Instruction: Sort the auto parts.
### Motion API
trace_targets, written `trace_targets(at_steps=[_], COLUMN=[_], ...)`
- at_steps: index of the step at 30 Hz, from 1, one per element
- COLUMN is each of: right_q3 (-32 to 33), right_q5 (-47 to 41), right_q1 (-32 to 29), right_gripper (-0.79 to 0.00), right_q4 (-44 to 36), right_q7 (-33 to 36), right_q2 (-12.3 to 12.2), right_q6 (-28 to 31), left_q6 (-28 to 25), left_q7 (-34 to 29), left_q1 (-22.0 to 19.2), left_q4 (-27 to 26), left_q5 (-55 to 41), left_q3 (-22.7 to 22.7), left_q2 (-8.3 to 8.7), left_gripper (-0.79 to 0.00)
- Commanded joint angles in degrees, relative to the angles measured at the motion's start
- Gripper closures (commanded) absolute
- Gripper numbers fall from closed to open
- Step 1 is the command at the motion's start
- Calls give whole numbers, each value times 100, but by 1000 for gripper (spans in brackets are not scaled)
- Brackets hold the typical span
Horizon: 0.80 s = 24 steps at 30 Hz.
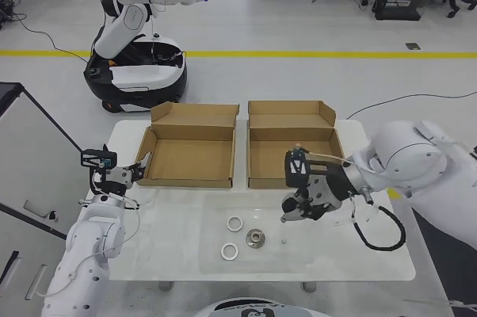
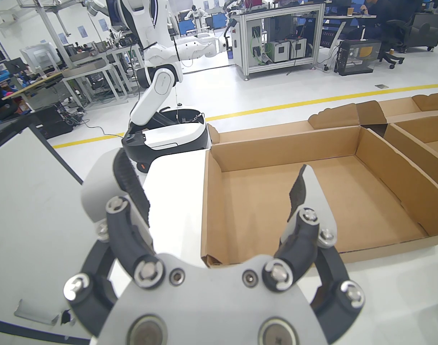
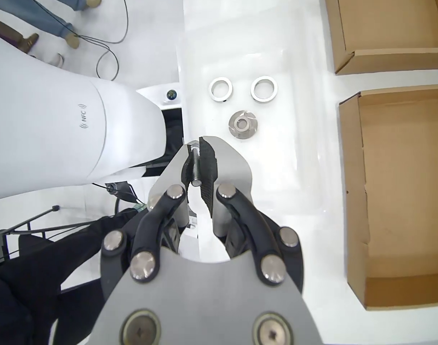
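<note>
One threaded bolt between ribbed fingers

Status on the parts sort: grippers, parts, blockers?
Right gripper shut on threaded bolt. Left gripper open by left box. Two rings, flanged disc loose on table. Nothing between bolt and right box.

White rounded arms, black cable, silver-screwed grey right gripper
</note>
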State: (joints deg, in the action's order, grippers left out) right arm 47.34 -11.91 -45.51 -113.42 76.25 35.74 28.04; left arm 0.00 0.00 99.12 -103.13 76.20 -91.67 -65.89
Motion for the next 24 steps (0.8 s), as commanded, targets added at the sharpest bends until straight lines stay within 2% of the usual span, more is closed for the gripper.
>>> trace_targets(at_steps=[1, 12, 19, 24], right_q3=[59, -177, -605, -605], right_q5=[-257, -1749, -2428, -2428], right_q1=[-27, 135, 572, 572], right_gripper=[0, 0, 0, 0], right_q4=[41, 323, 383, 383], right_q7=[-66, -642, -860, -860], right_q2=[-81, -401, -441, -441], right_q6=[66, 645, 864, 864], left_q6=[0, 0, 0, 0], left_q7=[0, 0, 0, 0], left_q1=[0, 0, 0, 0], left_q4=[0, 0, 0, 0], left_q5=[0, 0, 0, 0], left_q3=[0, 0, 0, 0], left_q2=[0, 0, 0, 0], left_gripper=[-785, -785, -785, -785])
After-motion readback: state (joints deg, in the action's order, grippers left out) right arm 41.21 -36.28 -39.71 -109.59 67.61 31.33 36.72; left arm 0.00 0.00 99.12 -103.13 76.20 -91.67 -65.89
